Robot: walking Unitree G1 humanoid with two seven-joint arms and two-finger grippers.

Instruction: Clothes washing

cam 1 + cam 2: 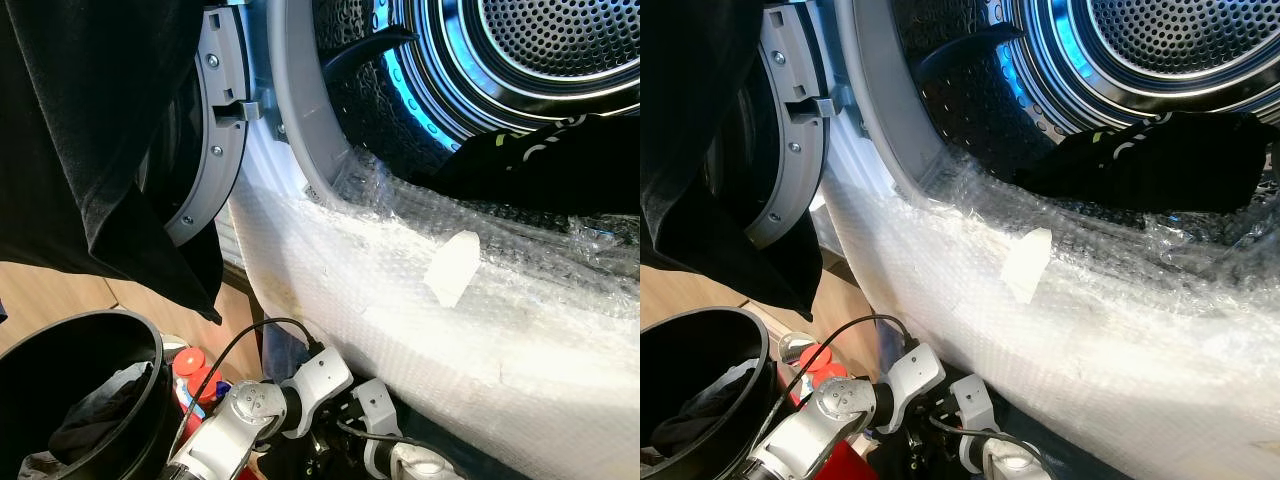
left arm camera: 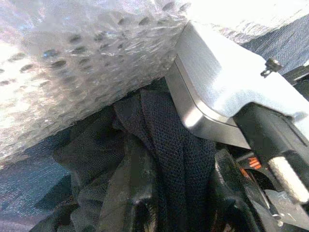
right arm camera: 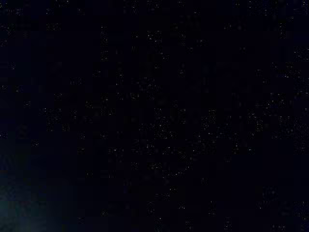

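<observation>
Left gripper (image 2: 251,193) touches dark clothes (image 2: 159,159) under bubble wrap (image 2: 72,63).

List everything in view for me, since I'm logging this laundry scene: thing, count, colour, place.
Washing machine drum: one, silver, perforated, upper right, open.
Door: one, grey-rimmed, swung open at left.
Bubble wrap: one sheet, clear-white, over the machine's front below the opening.
Black garment: one, lying across the drum's lower rim.
Black cloth: one, hanging at upper left.
Bucket: one, black, lower left, dark clothes inside.
Red caps: two, beside the bucket.
Left arm: silver, low centre; end effector near dark fabric.
</observation>
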